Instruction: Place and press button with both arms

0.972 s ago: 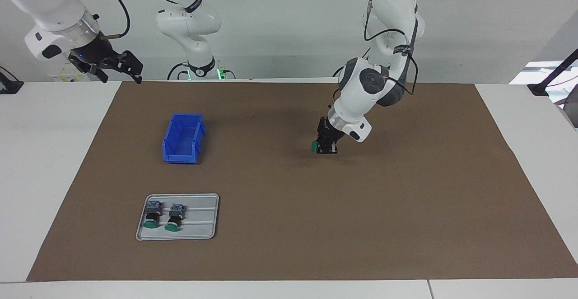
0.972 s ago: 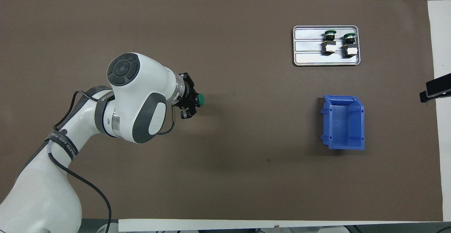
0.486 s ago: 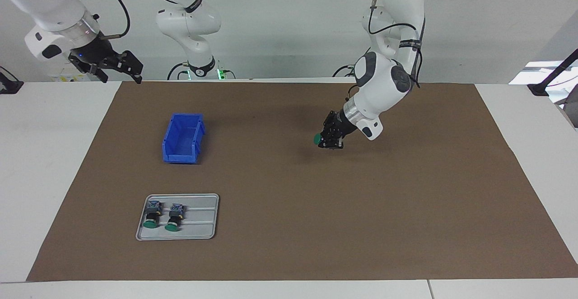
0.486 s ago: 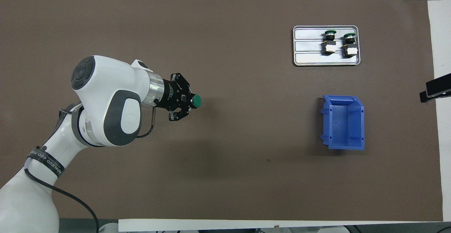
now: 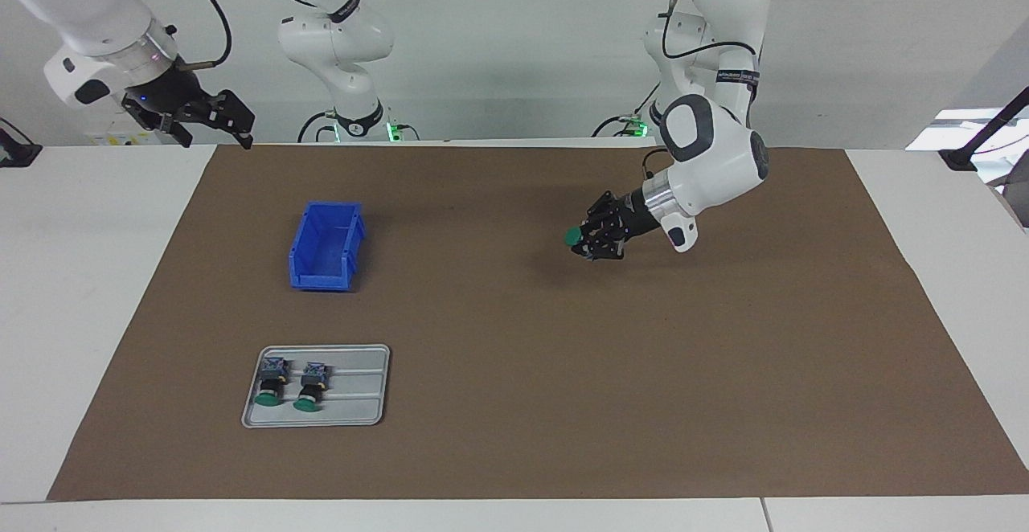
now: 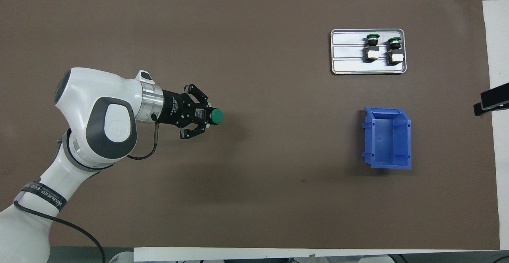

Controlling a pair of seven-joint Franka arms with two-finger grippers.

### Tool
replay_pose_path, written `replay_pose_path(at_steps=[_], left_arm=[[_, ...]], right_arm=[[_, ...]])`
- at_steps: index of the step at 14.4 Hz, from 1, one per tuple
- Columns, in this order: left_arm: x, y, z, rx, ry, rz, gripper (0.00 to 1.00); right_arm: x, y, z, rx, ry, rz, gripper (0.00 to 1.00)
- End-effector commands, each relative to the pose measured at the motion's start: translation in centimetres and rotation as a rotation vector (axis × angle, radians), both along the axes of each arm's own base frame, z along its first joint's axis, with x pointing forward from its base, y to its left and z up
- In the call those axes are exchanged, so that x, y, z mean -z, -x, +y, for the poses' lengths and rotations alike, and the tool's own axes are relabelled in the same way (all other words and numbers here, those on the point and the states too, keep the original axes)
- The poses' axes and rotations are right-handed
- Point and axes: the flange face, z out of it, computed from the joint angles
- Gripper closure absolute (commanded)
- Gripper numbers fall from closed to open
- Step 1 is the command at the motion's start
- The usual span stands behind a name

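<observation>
facing view, read from its left edge across: one right gripper (image 5: 211, 118) is seen raised over the white table margin at the right arm's end, its two black fingers spread apart and nothing between them; this arm waits. a third white arm base (image 5: 342, 42) is seen at the robots' edge of the table. one brown mat (image 5: 514, 435), matte and paper-like, is laid over the white table (image 5: 80, 275).

one blue bin (image 5: 325, 246) is counted, of moulded plastic, rectangular and open-topped, with ribbed walls. farther from the robots than the bin, one metal tray (image 5: 354, 391) is found, shallow, grey, with rounded corners and raised ridges along its floor. on the tray two spare buttons (image 5: 272, 382) are laid side by side on their sides, each with a round green cap, a black collar and a bluish-grey block; their caps are turned away from the robots.

toward the left arm's end, one left gripper (image 5: 591, 236) is held just above the mat's middle, tilted about halfway between straight down and level, and it is clamped on the button (image 5: 573, 235). the button's smooth green mushroom cap is pointed toward the bin's end of the table, and its body is hidden among the black fingers and links.

in the overhead view the same counts are confirmed: three buttons in all, two on the tray (image 6: 346, 66) and one (image 6: 216, 116) in the left gripper (image 6: 203, 116), well apart from the bin (image 6: 387, 138).
</observation>
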Motion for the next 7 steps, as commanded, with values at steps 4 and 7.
replay_pose_path(at_steps=[4, 7], left_arm=[[2.3, 0.6, 2.0, -0.129, 0.129, 0.031, 0.95], [4.0, 1.4, 2.8, -0.182, 0.155, 0.013, 0.94]], right_arm=[[-0.1, 0.7, 0.0, -0.009, -0.007, 0.004, 0.00], [-0.1, 0.7, 0.0, -0.009, -0.007, 0.002, 0.00]])
